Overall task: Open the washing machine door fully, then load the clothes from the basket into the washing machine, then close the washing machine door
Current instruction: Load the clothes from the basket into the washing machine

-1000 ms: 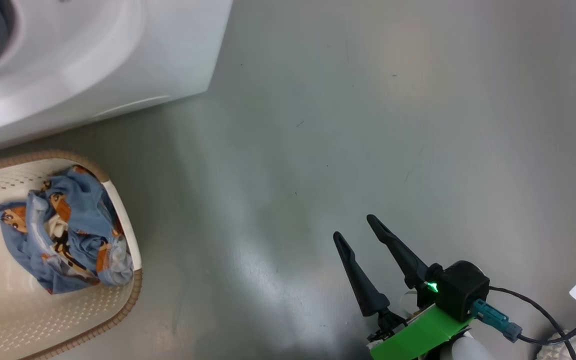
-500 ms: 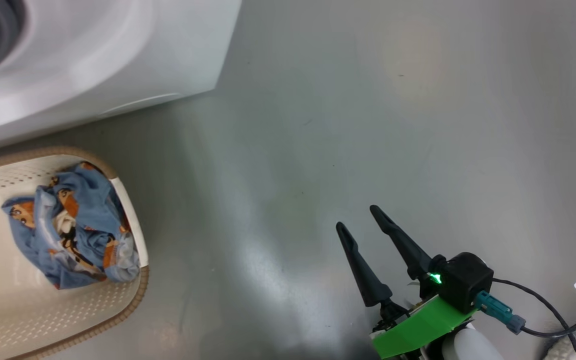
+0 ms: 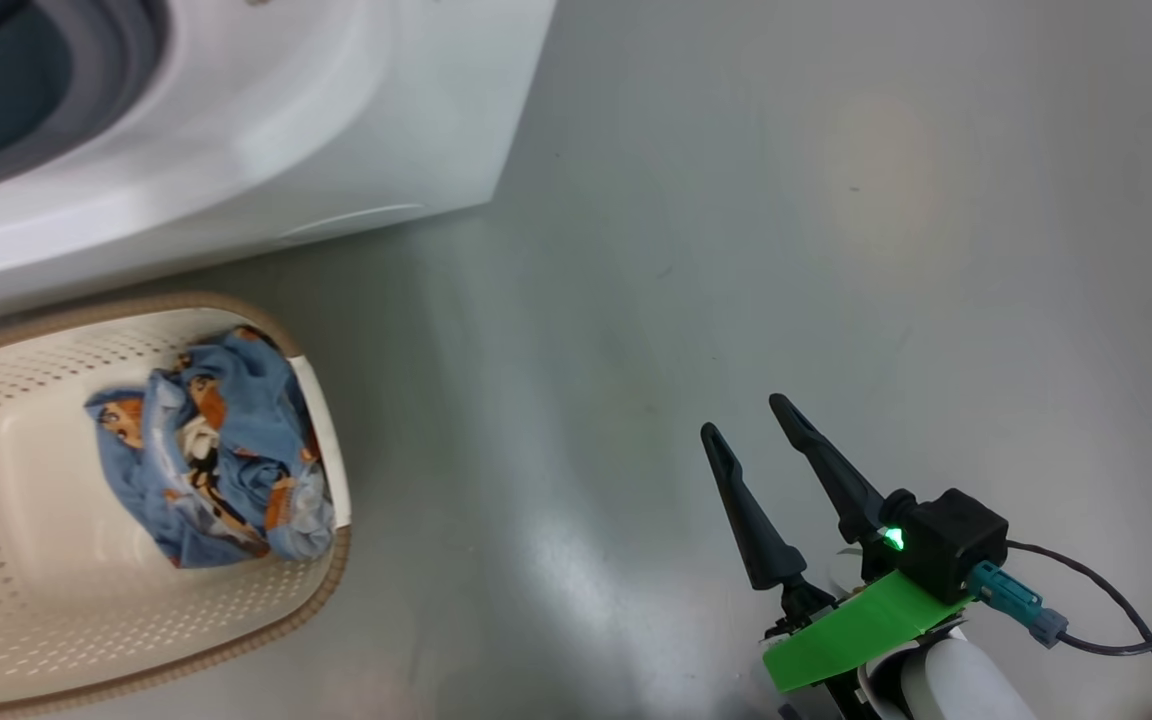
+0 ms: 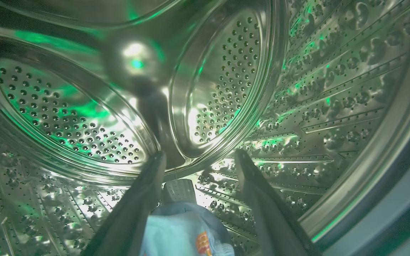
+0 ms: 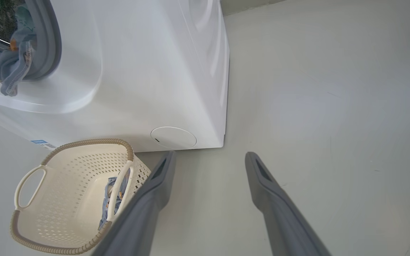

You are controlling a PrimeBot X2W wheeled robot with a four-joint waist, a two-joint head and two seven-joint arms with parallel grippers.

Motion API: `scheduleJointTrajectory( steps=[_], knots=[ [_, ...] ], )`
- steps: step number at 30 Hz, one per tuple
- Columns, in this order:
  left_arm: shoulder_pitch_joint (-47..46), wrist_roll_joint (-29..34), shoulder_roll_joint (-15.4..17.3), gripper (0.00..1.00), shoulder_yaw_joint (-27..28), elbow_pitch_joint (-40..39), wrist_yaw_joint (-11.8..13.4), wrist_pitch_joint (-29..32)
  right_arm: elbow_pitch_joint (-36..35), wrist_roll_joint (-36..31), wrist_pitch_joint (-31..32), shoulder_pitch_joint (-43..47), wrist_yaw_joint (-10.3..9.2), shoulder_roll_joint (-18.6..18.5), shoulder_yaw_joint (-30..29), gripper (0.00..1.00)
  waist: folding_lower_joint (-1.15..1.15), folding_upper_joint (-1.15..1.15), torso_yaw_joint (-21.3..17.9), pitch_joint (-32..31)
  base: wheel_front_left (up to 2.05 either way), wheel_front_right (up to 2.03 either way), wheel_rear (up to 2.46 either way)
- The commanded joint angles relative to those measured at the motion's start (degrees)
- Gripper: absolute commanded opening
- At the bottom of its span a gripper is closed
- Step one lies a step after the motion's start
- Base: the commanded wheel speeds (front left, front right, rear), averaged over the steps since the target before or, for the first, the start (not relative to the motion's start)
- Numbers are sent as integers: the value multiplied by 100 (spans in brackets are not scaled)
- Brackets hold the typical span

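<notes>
clothes [image 3: 216, 450] in basket [image 3: 16, 560], left gripper [image 4: 199, 153] spread inside drum [image 4: 226, 71] over a garment [image 4: 183, 231], right gripper [image 3: 745, 415] spread above floor [image 3: 736, 200]

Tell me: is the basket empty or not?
Not empty. A bundle of blue printed clothes lies inside the basket, against one end wall.
</notes>
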Motion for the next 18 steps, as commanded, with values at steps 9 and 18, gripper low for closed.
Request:
scheduleJointTrajectory(
  steps=[9, 18],
  knots=[
    [739, 140, -33, 100, 481, -528, -15, -29, 56, -113, -28, 33, 35, -14, 27, 100, 0, 0, 331, -325, 0, 0, 0],
    [1741, 396, -404, 100, 961, -1199, -15, -29, 152, -160, -28, 39, 35, -14, -40, 100, 0, 0, 496, -542, 0, 0, 0]
  ],
)
